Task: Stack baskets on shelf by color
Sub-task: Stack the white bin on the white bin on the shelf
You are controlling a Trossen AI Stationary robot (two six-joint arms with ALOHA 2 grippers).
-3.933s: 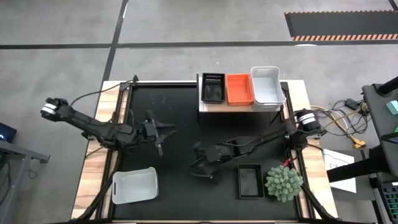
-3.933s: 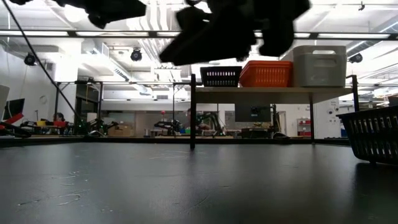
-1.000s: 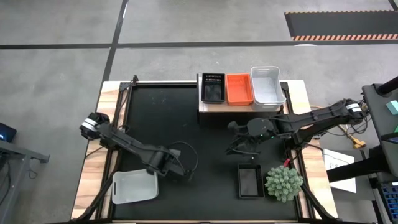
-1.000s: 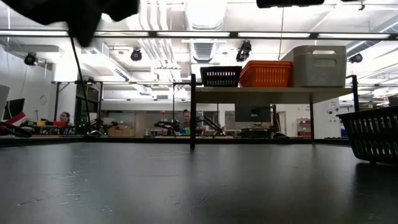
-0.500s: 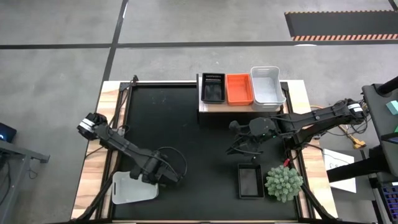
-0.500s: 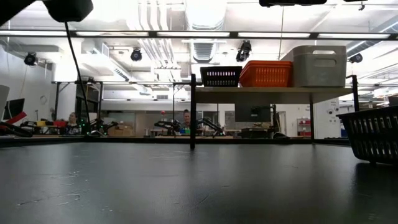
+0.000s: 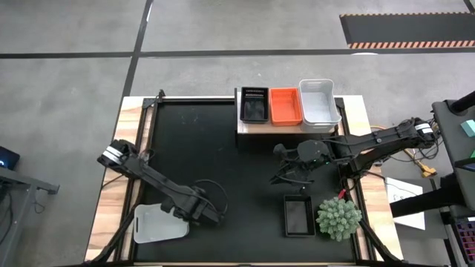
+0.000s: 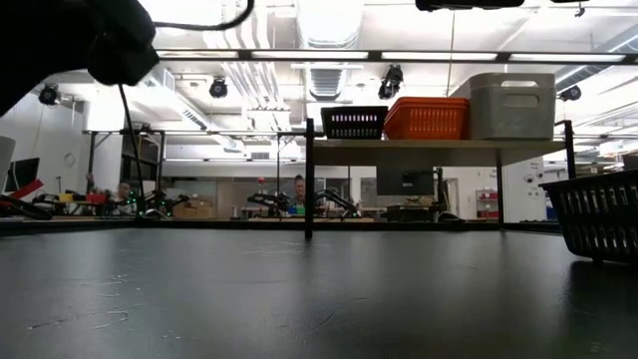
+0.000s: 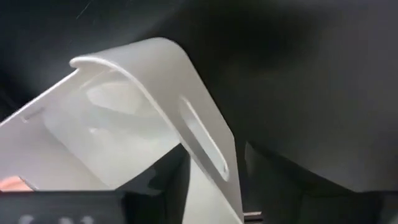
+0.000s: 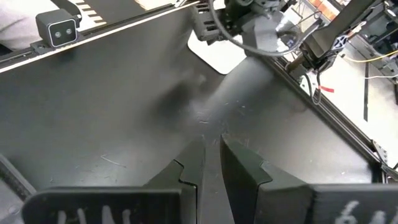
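Observation:
A white basket [image 7: 158,223] rests on its bottom on the black mat at the near left. My left gripper [image 7: 194,216] is at the basket's right end, open around its end wall [image 9: 205,143]. My right gripper [image 7: 285,175] hangs shut and empty over the mat's middle right; in its own wrist view [image 10: 213,163] the fingers nearly meet. The light-wood shelf [image 7: 249,126] at the far side carries a black basket [image 7: 254,107], an orange basket [image 7: 285,106] and a white basket [image 7: 319,104]. Another black basket [image 7: 299,216] sits on the mat at the near right. My left gripper has the white basket's right end wall [image 9: 214,180], the one with the slot handle, between its two fingers. One finger [image 9: 165,180] is inside the basket and one [image 9: 273,177] outside. The fingers come from above. The basket's bottom stays on the mat.
A green spiky plant [image 7: 339,217] stands right beside the loose black basket at the near right. In the low view that black basket [image 8: 598,214] shows at the right and the shelf [image 8: 429,145] stands on its legs at the back. Bare mat lies between the arms.
My left gripper has gone toward the table's near edge and down to the white basket's right end. The basket has stayed where it was.

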